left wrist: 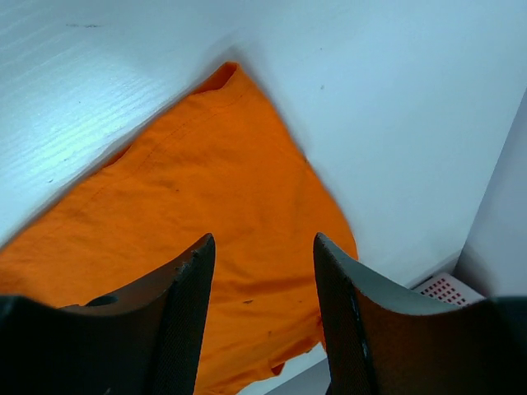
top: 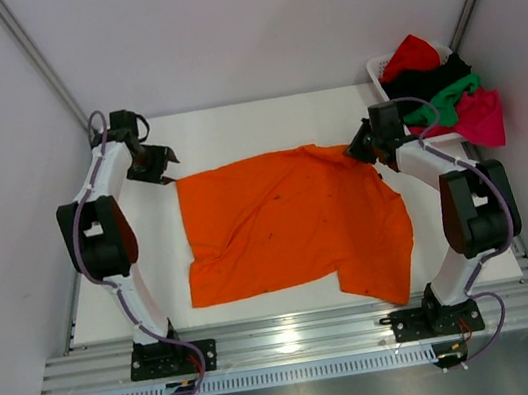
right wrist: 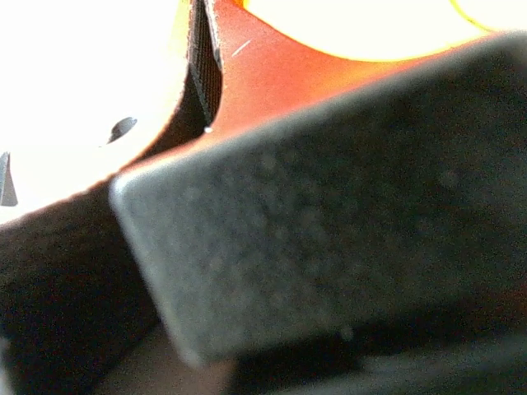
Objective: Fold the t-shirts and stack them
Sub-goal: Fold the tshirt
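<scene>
Black left gripper [top: 164,170], jaws parted and empty, is hovering at the ten o'clock corner of the orange t-shirt [top: 289,224] lying spread on the table [top: 231,122]; the right gripper [top: 357,151] is clamping its two o'clock edge, likely to tension it for folding.

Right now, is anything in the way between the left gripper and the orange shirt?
No, nothing visible is in the way. The left gripper is open beside a corner of the orange shirt, and between its fingers you see only the shirt lying on the white table.
</scene>
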`<state>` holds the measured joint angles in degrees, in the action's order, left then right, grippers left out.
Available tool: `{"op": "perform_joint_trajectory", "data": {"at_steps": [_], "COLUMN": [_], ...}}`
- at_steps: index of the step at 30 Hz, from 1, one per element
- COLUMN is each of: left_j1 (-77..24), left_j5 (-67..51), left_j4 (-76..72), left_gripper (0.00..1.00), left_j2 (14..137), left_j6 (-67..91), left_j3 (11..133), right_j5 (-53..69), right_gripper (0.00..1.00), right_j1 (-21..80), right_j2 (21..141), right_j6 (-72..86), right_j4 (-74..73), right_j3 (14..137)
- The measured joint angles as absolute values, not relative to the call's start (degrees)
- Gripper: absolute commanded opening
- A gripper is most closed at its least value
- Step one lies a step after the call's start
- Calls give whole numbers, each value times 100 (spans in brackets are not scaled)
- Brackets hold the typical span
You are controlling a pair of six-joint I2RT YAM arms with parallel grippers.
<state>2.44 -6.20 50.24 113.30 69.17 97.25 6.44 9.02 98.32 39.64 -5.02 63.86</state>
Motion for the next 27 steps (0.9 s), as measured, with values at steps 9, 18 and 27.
{"op": "perform_joint_trajectory", "data": {"at_steps": [9, 18, 27], "left_j1": [244, 244, 244], "left_j5": [-764, -985, -1004], "left_j4": [4853, 4842, 4757], "left_gripper": [55, 54, 54], "left_j2": [11791, 12291, 12342], "left_j6": [7559, 7666, 7817], "left_j3": [9725, 9808, 9839], "right_j5": [655, 655, 657], "right_gripper": [4, 5, 4], "right_j1": [864, 814, 725], "right_j2": [9780, 9692, 9596], "right_j6": [3894, 3872, 3830], "right_j4": [-558, -593, -637], "right_j3": [6386, 6386, 6361]}}
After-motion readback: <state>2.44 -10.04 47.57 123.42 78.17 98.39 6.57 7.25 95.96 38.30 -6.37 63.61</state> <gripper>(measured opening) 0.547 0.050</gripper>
